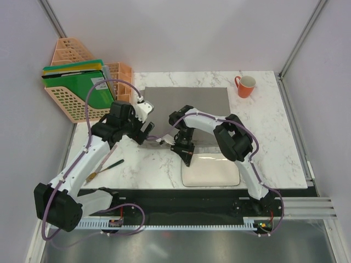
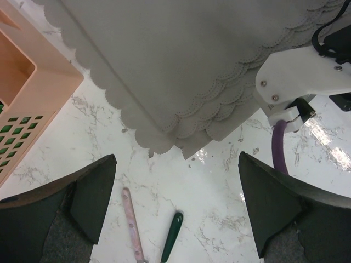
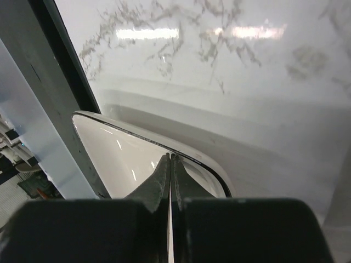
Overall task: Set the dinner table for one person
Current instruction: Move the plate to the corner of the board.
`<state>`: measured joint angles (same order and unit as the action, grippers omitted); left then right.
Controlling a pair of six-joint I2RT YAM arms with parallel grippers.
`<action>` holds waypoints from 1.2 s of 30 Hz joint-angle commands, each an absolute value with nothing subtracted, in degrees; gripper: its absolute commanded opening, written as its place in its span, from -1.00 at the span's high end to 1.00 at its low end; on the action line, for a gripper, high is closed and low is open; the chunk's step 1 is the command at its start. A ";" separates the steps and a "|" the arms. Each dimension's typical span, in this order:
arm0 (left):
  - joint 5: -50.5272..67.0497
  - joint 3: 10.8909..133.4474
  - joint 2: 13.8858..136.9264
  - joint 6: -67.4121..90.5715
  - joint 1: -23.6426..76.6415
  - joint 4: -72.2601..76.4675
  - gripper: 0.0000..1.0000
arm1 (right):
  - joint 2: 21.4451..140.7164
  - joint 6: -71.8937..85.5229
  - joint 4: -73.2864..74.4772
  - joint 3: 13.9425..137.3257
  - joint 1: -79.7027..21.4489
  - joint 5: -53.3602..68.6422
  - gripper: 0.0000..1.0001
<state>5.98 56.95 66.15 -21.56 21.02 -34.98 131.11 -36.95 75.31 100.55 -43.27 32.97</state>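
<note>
Marble counter (image 1: 269,131) carries a grey placemat (image 1: 186,101) and white plate (image 1: 211,170); left gripper (image 2: 176,164) hangs wide open, empty, over the placemat's corner. Right gripper (image 3: 170,159) is closed at the plate's rim; actual grip unclear.

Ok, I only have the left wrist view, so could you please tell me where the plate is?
Observer: The white plate lies on the dinner table near its front edge, on the near side of the grey placemat.
Operator: Thanks, and the right gripper?
Observer: The right gripper is at the plate's far left corner, fingers shut.
Operator: Is there a cup?
Observer: An orange mug stands upright at the far right corner.
</note>
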 commanded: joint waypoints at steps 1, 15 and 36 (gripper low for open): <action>6.06 58.71 64.78 -22.94 20.57 -33.31 -1.00 | 135.60 -37.79 70.31 106.95 -45.70 34.98 1.00; 5.71 60.73 58.98 -23.55 17.67 -33.13 -1.00 | 122.63 -36.13 70.40 105.82 -47.55 33.14 1.00; 38.13 66.09 75.39 -29.00 18.81 -67.06 -1.00 | 69.26 -25.05 58.64 61.10 -26.21 6.07 -0.96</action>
